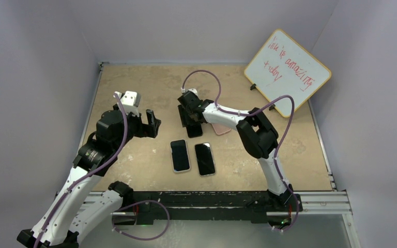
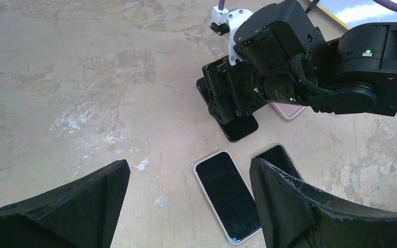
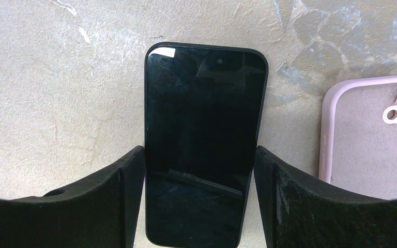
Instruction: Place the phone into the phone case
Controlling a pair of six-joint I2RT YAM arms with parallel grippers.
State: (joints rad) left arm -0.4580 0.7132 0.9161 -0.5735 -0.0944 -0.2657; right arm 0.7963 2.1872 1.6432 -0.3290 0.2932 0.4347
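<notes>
From above: sandy mottled bench, boxed in by grey walls on the left, far and right sides, with a metal rail along the near edge. Plenty of bare room across the far left half. Tighter on the right, where a white board with orange rim and red scribble leans in the far corner. Near the middle, right pincer down over a glossy black rectangular phone, long axis running near to far, only its near end showing past the fingers. Just right of it, a sliver of pale pink soft phone case, mostly hidden under the arm. Nearer the bases, side by side and parallel, a white-edged dark-screened phone and a dark-edged phone. Left pincer up off the bench, well apart to the left.

From the left wrist: spread wide, gripping nothing, bench and the white-edged phone in view between the fingers. Shows faint crack lines low on the white-edged phone's glass, unseen from above. Hides half of the dark-edged one behind a finger.

From the right wrist: closed against both long edges of the black phone, no gap visible on either side. Flat on the bench, screen up, camera-dot end pointing away from the fingers. Case open side up, camera cut-out showing, just beside the phone's right edge with a strip of bench between.
</notes>
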